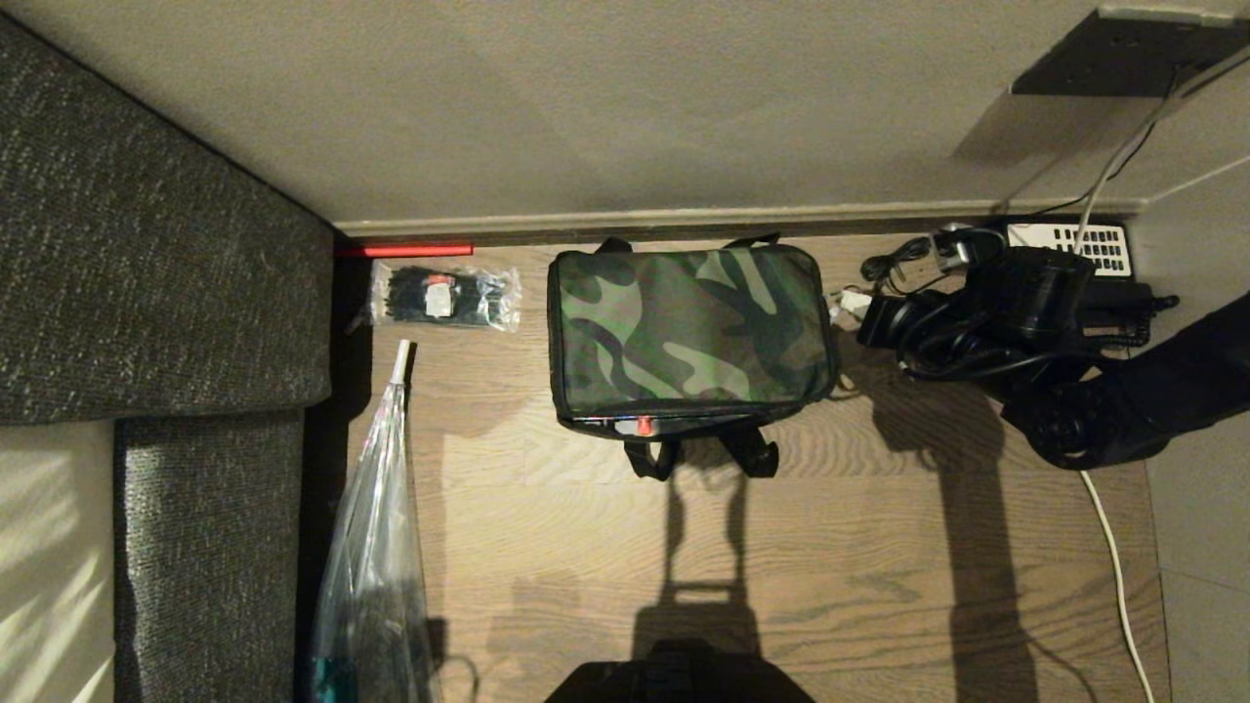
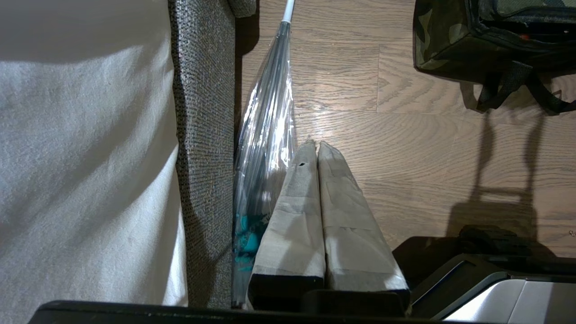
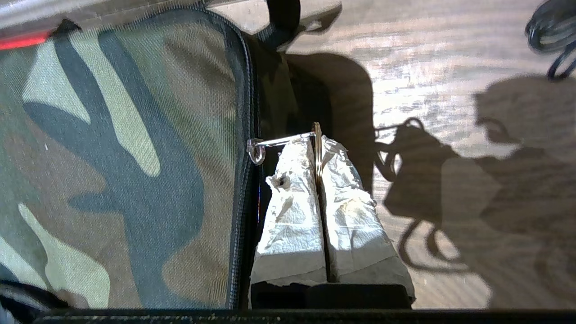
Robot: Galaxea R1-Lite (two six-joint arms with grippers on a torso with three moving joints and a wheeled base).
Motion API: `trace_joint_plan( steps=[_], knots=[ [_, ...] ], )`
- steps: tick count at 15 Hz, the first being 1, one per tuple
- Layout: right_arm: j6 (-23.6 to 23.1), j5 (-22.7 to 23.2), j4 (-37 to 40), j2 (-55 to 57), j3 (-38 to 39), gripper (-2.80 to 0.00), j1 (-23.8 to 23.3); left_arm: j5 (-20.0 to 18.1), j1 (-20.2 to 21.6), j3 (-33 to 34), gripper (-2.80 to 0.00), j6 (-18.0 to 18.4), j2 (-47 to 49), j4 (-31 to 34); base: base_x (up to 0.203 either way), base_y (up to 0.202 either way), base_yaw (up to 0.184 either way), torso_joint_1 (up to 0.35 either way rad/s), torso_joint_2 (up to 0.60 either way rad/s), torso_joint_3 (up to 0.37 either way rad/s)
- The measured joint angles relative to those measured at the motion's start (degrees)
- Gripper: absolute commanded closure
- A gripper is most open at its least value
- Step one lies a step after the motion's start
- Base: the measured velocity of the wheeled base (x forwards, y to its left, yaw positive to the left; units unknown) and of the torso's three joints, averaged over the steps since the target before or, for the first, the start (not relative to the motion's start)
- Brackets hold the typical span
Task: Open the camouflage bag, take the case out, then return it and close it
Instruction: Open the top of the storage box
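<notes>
Now gripping zip ring, camouflage bag's lid down but unzipped along the front.
My right hand [image 3: 317, 146] pinches ring [image 3: 317, 135]; soft fabric, pull along zip; left hand [image 2: 313, 146] closed, empty.

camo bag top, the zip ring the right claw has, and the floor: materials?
Camouflage bag: woven synthetic fabric by the look, matte; weave grain shows in the right wrist view. Ring, pinched in the right claw: thin metal, shiny glint. Floor: wood or wood-look planks, grain lines, slight sheen.

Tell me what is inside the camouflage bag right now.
Nothing inside shows: the camouflage bag lies on the floor with its lid down, hiding the interior. Only a red sliver peeks at its front edge. The right hand pinches the zipper ring.
</notes>
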Motion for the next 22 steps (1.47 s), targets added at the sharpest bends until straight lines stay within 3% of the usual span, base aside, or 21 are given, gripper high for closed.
trace_joint_plan(
  steps=[11, 22],
  knots=[
    [1.1, -0.1, -0.1, 1.8, -4.2, 0.00, 0.0, 0.0, 0.0, 0.0, 0.00, 0.0, 0.0, 0.0, 0.000, 0.000, 0.000, 0.000, 0.00, 0.000],
    [5.8, -0.1, -0.1, 3.7, -9.2, 0.00, 0.1, 0.0, 0.0, 0.0, 0.00, 0.0, 0.0, 0.0, 0.000, 0.000, 0.000, 0.000, 0.00, 0.000]
  ],
)
